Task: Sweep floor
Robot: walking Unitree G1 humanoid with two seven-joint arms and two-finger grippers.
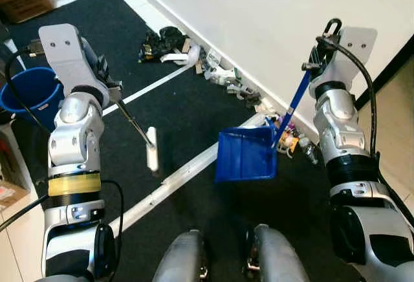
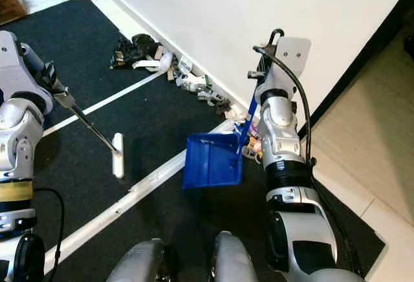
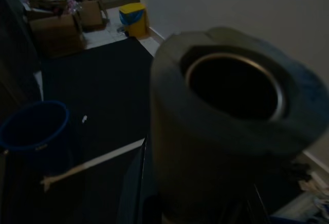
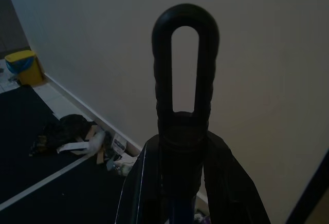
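The black carpet (image 1: 181, 101) runs up to the white wall (image 1: 272, 17), and a line of litter (image 1: 220, 75) lies along its foot: this is the material to be swept. White strips (image 1: 174, 182) cross the carpet.

The blue dustpan (image 1: 246, 154) hangs tilted above the carpet, short of the litter, its mouth turned away from the debris. The right gripper (image 4: 180, 183) is clamped around the dustpan's long handle (image 1: 294, 104), below the black loop (image 4: 185, 59).

The broom (image 1: 139, 133) slants down, its white head (image 1: 152, 148) above the carpet, apart from the litter. The left gripper (image 1: 113, 91) carries its shaft; the state of its jaws cannot be told.
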